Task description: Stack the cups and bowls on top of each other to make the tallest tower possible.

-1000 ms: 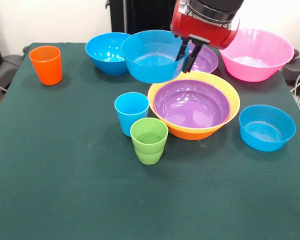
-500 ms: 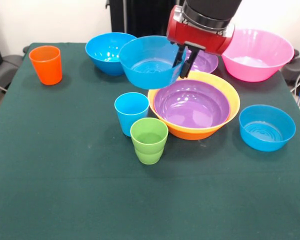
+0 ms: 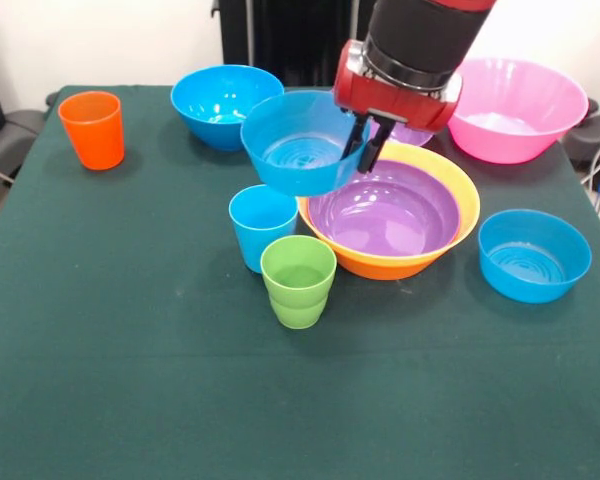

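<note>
Above light blue cup [image 3: 262, 225], my gripper [image 3: 366, 143] pinches blue bowl [image 3: 298, 143] rim; thin hold, bowl may tilt, slip.

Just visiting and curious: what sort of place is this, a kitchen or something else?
Probably a robot test lab, not a kitchen: a red robot arm's gripper holds a blue bowl over a green cloth-covered table, amid empty plastic cups and bowls.

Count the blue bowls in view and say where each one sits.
3. One blue bowl stands at the table's far side, one on the right near the orange-yellow bowl, and one is held aloft by the pincer. None looks hidden.
</note>
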